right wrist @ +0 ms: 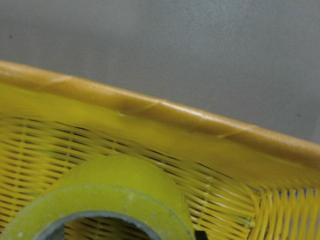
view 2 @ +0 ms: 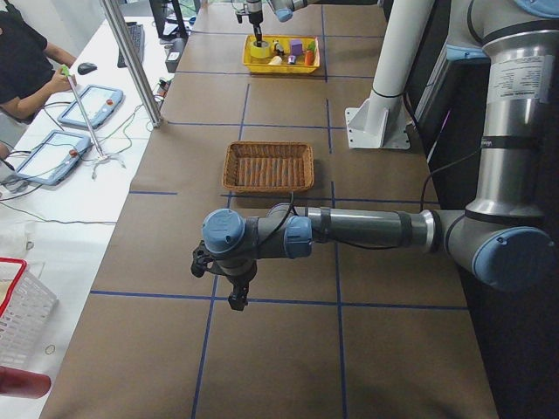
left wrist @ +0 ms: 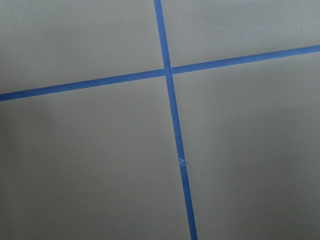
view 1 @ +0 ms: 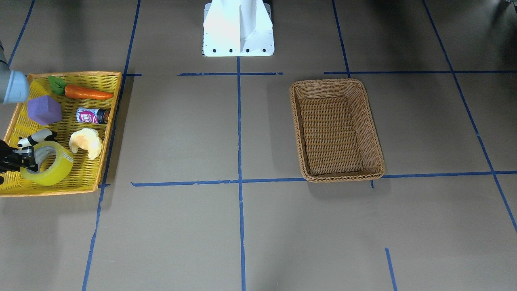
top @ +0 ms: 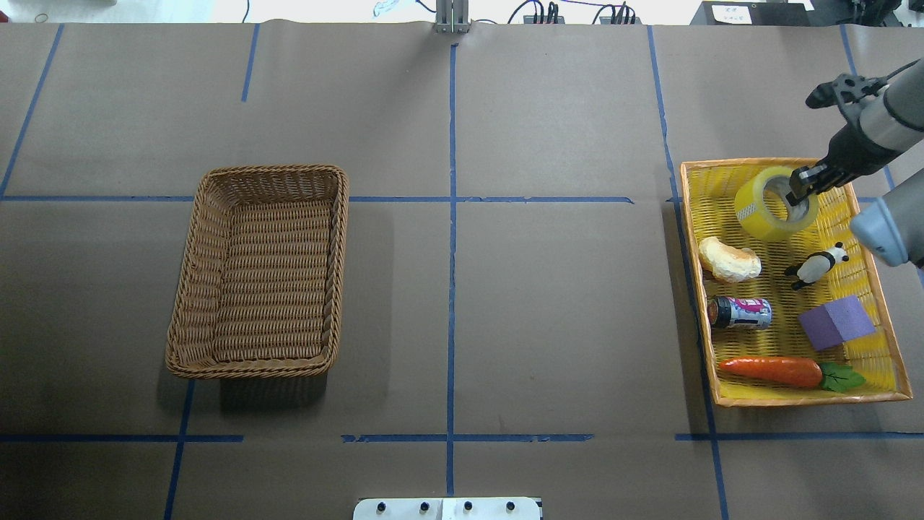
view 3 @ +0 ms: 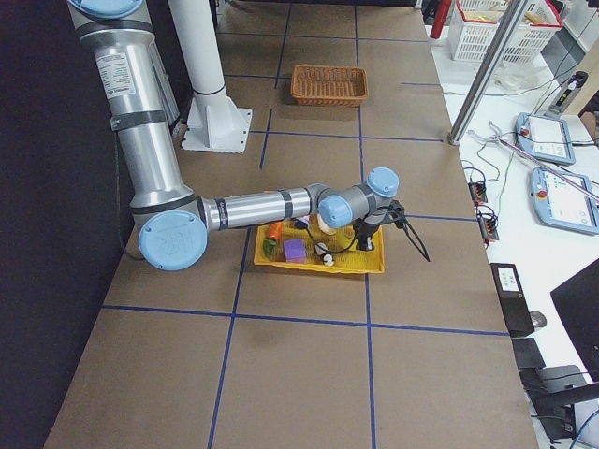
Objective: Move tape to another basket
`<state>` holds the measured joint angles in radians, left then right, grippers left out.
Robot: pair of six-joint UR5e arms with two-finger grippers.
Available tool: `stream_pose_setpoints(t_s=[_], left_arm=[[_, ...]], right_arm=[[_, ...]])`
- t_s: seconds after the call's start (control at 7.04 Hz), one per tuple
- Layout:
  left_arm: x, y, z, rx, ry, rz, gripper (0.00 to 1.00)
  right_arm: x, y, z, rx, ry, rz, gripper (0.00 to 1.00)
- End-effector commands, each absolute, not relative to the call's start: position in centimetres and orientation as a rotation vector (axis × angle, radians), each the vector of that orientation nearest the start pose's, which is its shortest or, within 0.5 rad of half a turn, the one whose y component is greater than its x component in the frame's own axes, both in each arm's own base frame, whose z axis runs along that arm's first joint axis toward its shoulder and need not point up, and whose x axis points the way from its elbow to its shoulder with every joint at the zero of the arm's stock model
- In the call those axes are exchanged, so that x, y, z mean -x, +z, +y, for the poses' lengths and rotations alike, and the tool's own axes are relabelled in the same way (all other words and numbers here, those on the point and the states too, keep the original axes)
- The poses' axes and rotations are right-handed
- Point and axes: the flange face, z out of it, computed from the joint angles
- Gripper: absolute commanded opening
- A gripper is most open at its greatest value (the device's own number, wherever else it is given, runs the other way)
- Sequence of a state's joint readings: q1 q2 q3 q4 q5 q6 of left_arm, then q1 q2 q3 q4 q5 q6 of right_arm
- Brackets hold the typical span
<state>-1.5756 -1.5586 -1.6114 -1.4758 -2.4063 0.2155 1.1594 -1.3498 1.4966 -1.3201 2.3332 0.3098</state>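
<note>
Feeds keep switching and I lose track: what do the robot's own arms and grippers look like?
The left arm and right arm match: silver-grey tubes, light-blue round joint caps, a white printed label on the upper link. The left gripper and right gripper are small and black, with black cables at the wrists.

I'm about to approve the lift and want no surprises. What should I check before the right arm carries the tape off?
1. Right gripper straddles the wall of the tape: ok.
2. Grip fully shut on it: cannot tell.
3. Panda apart from the tape: ok.
4. Brown basket holds nothing: ok.
5. Left gripper away from basket and tape: ok.
</note>
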Motion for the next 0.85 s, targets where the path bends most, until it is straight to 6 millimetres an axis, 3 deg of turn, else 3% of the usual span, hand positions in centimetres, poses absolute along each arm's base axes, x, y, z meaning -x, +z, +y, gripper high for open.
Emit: stream_pose_setpoints(t_s=[0.0, 0.28, 0.43, 0.71], left_arm=[[6.2, 64.6, -48.2, -0.035, 0.169, 0.849, 1.00], [5.9, 63.6, -48.7, -0.055, 0.177, 0.878, 1.00], [5.8, 62.1, -50.0, -0.075, 0.175, 0.897, 1.00], [5.1, 58.1, -52.8, -0.071, 0.056, 0.921, 1.00]], right_arm=[[12.6, 49.7, -57.8, -0.150, -0.211, -0.976, 0.00], [13.0, 47.3, -57.5, -0.124, -0.207, -1.073, 0.00], [13.6, 44.7, -58.5, -0.104, -0.153, -1.102, 0.00], [17.9, 37.5, -59.4, -0.060, -0.088, -1.147, 0.00]])
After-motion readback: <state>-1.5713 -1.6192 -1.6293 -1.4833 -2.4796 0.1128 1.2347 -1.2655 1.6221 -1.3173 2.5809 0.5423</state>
